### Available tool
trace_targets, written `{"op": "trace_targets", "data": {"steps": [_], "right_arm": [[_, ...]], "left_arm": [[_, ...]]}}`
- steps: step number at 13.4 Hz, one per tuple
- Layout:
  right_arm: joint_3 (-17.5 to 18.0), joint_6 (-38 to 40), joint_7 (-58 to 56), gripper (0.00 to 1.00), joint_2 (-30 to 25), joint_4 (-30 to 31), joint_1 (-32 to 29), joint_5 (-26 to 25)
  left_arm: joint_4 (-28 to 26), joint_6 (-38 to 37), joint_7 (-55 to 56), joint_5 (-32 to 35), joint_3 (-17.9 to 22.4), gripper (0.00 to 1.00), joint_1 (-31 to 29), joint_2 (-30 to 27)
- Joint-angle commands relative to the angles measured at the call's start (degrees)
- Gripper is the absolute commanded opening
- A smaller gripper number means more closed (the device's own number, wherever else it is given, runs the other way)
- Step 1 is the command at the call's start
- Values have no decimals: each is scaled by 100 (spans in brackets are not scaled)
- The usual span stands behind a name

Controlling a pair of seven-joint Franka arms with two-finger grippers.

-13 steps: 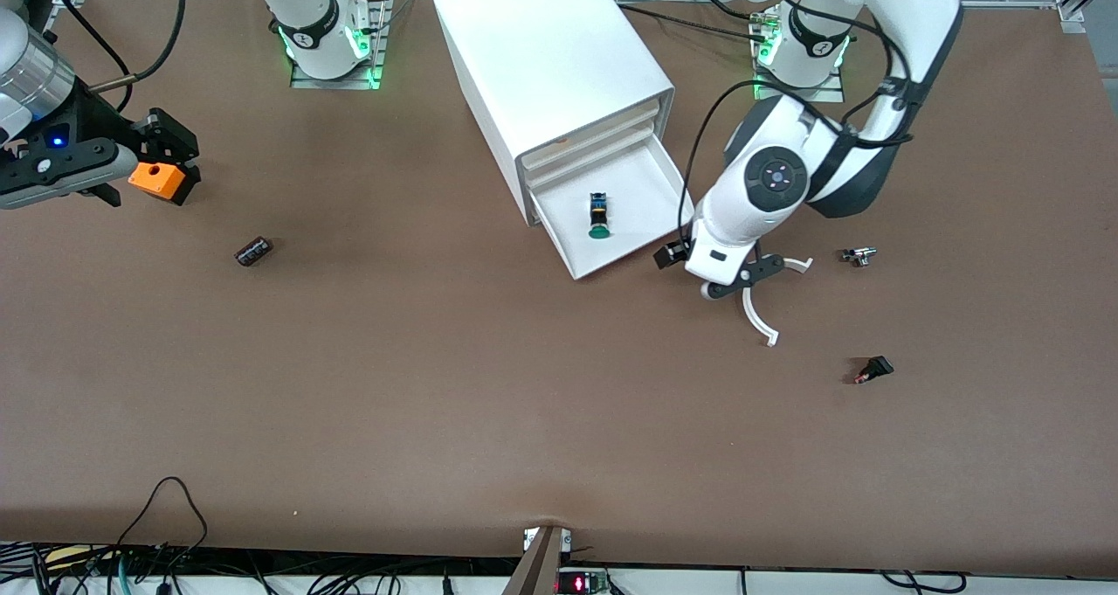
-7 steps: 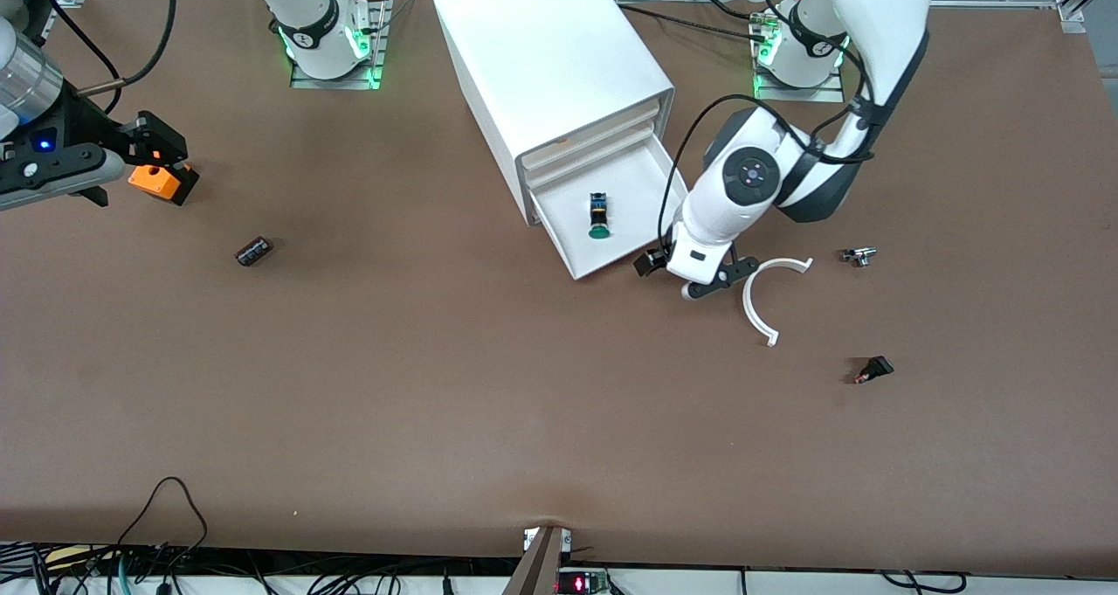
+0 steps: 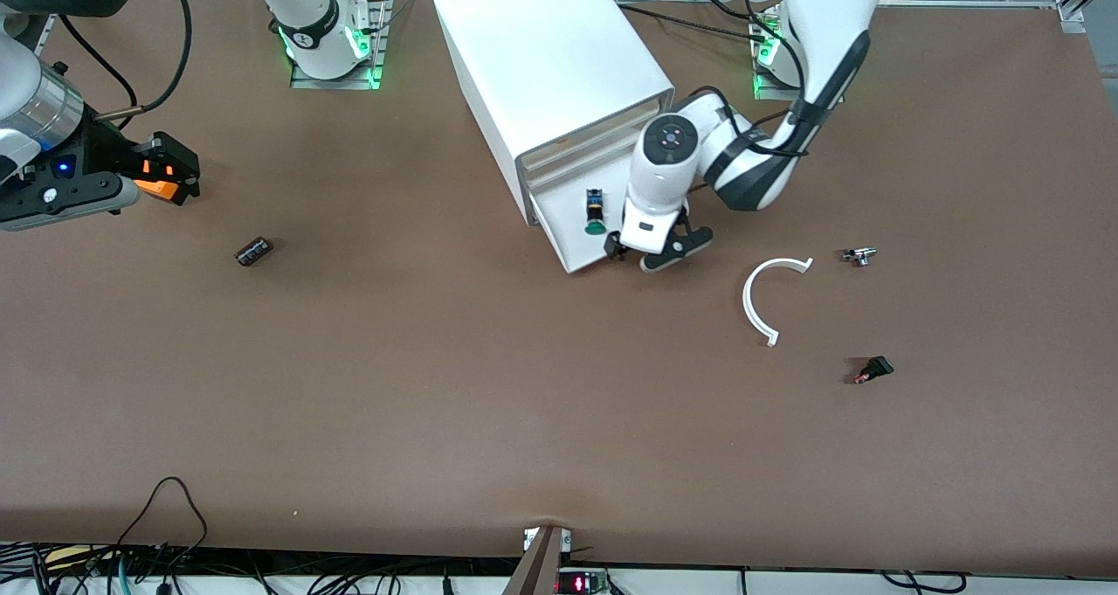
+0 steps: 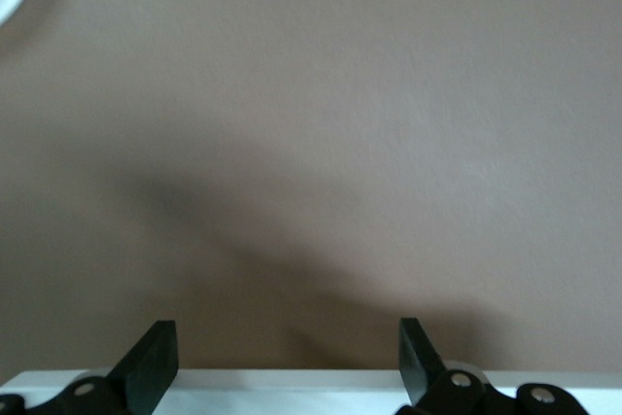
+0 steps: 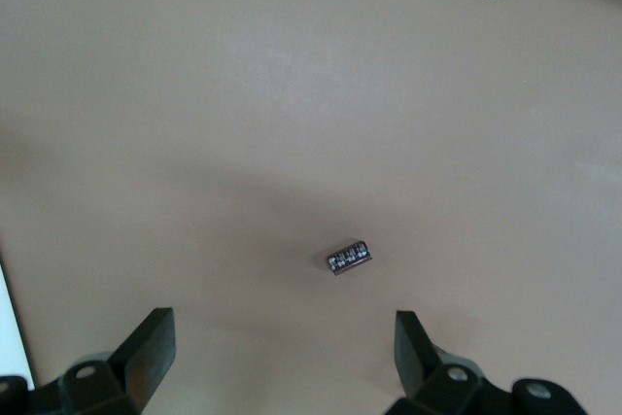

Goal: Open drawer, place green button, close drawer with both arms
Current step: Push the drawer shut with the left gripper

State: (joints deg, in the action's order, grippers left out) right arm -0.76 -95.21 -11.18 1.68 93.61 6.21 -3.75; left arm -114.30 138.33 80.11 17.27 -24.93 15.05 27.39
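The drawer (image 3: 566,244), the lowest one of the white cabinet (image 3: 550,62), stands open. The button (image 3: 595,211) lies in it, green cap toward the front camera. My left gripper (image 3: 651,254) is open and sits at the drawer's front. Its fingers (image 4: 154,359) straddle the front's white top edge (image 4: 292,382), toward the left arm's end of it. My right gripper (image 3: 168,174) is open and empty, up over the orange box (image 3: 154,186) near the right arm's end of the table. In the right wrist view the gripper (image 5: 282,357) has only bare table between its fingers.
A white curved strip (image 3: 758,302), a small metal part (image 3: 860,256) and a black-and-red switch (image 3: 873,370) lie toward the left arm's end. A small black cylinder (image 3: 253,251) lies nearer the front camera than the orange box; it also shows in the right wrist view (image 5: 349,258).
My left gripper has swung from over the white curved strip to the drawer's front edge. The drawer and button look a little farther in. The right gripper has barely shifted.
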Motion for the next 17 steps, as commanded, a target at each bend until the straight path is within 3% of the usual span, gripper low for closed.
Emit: {"op": "trace_targets", "data": {"steps": [1, 6, 12, 17], "right_arm": [[5, 38, 98, 100, 26, -115, -32, -29], [-12, -93, 90, 100, 26, -97, -41, -21], [-12, -76, 63, 100, 26, -80, -41, -21], [-12, -85, 54, 100, 26, -80, -49, -12]], "left_arm": [[-48, -148, 451, 136, -231, 100, 41, -6], [-127, -219, 602, 39, -697, 100, 41, 55], [-48, -192, 505, -207, -1146, 100, -20, 503], [65, -209, 497, -295, -1216, 100, -98, 653]]}}
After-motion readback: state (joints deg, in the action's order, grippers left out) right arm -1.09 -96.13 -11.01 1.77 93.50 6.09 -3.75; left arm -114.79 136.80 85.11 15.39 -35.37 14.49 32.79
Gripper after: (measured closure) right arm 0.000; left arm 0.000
